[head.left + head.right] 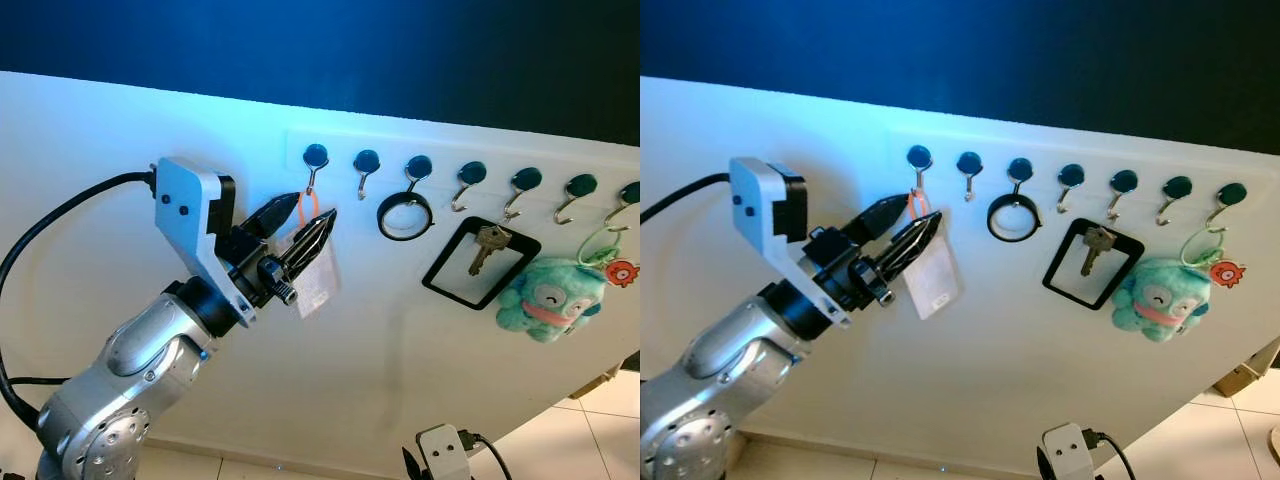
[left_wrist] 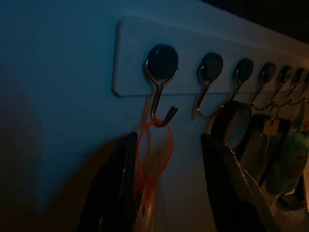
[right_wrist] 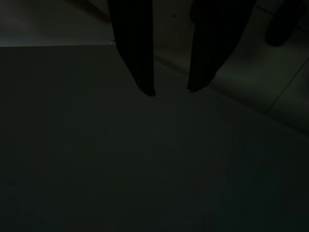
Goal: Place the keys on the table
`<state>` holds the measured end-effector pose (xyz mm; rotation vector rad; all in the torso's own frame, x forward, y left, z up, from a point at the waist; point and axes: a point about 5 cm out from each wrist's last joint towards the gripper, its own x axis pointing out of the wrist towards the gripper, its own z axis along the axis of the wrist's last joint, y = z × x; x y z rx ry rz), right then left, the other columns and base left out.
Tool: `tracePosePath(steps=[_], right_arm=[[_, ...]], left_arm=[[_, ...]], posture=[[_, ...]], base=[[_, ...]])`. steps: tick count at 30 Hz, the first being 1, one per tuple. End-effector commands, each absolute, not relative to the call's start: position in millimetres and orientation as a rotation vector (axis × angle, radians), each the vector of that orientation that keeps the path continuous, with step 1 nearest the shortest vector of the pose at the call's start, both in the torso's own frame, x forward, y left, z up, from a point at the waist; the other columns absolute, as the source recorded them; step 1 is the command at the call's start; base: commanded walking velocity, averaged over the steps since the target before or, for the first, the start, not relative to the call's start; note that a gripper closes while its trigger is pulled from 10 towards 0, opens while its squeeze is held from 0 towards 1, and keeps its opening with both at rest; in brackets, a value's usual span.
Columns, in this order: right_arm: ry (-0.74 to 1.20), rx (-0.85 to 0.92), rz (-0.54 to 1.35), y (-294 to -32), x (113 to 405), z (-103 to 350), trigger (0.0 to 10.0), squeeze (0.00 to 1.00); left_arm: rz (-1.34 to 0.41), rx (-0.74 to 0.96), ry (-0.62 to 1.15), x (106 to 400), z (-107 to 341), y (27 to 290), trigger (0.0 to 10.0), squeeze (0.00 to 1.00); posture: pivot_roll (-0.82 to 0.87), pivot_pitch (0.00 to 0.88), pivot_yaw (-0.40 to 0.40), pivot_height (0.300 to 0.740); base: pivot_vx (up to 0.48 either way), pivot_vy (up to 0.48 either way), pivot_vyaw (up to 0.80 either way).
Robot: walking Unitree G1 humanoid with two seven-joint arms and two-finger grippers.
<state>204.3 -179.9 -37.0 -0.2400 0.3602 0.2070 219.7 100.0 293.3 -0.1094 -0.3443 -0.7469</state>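
A white rail with several dark-capped metal hooks [image 1: 314, 160] is fixed to the white wall. From the first hook hangs a thin orange loop [image 2: 154, 150] carrying a white plastic tag [image 1: 318, 280]. My left gripper [image 1: 300, 222] is raised to that hook and open, one black finger on each side of the orange loop, tips just below the hook. A brass key [image 1: 487, 245] hangs from the fifth hook inside a black rectangular frame [image 1: 450, 285]. My right gripper [image 3: 170, 91] hangs low, open and holding nothing.
A black ring [image 1: 405, 217] hangs on the third hook. A teal plush toy [image 1: 550, 300] and a small orange charm [image 1: 621, 272] hang at the right end. Tiled floor [image 1: 600, 430] lies below the wall at lower right.
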Motion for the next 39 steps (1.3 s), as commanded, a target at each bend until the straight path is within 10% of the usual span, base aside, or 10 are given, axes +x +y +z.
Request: tracePosePath(steps=[1, 7, 8, 35, 37, 39], right_arm=[[0.384, -0.241, 0.199, -183.0, 197.5, -41.5, 10.0, 0.0], [0.386, -0.243, 0.199, -183.5, 197.8, -41.7, 10.0, 0.0], [0.387, -0.243, 0.199, -183.6, 197.6, -41.9, 10.0, 0.0], [0.391, -0.245, 0.205, -183.1, 198.0, -42.9, 10.0, 0.0], [0.391, -0.246, 0.204, -183.4, 198.0, -42.9, 10.0, 0.0], [0.391, -0.246, 0.204, -183.5, 198.0, -42.9, 10.0, 0.0]], left_arm=[[-0.77, -0.119, -0.316, 218.8, 289.6, 96.2, 5.0, 0.0], [-0.746, -0.116, -0.307, 219.2, 287.9, 97.9, 6.1, 0.0], [-0.734, -0.118, -0.305, 219.7, 287.5, 99.2, 10.0, 0.0], [-0.672, -0.062, -0.269, 222.1, 277.1, 103.7, 10.0, 0.0], [-0.669, -0.064, -0.271, 222.4, 277.2, 104.3, 7.9, 0.0], [-0.668, -0.065, -0.272, 222.5, 277.1, 104.5, 7.9, 0.0]], posture=[[0.13, 0.16, -0.042, 0.74], [0.13, 0.159, -0.043, 0.74], [0.13, 0.159, -0.043, 0.74], [0.13, 0.149, -0.047, 0.74], [0.13, 0.148, -0.047, 0.74], [0.13, 0.148, -0.047, 0.74]], base=[[0.0, 0.0, 0.0], [0.0, 0.0, 0.0], [0.0, 0.0, 0.0], [0.0, 0.0, 0.0], [0.0, 0.0, 0.0], [0.0, 0.0, 0.0]])
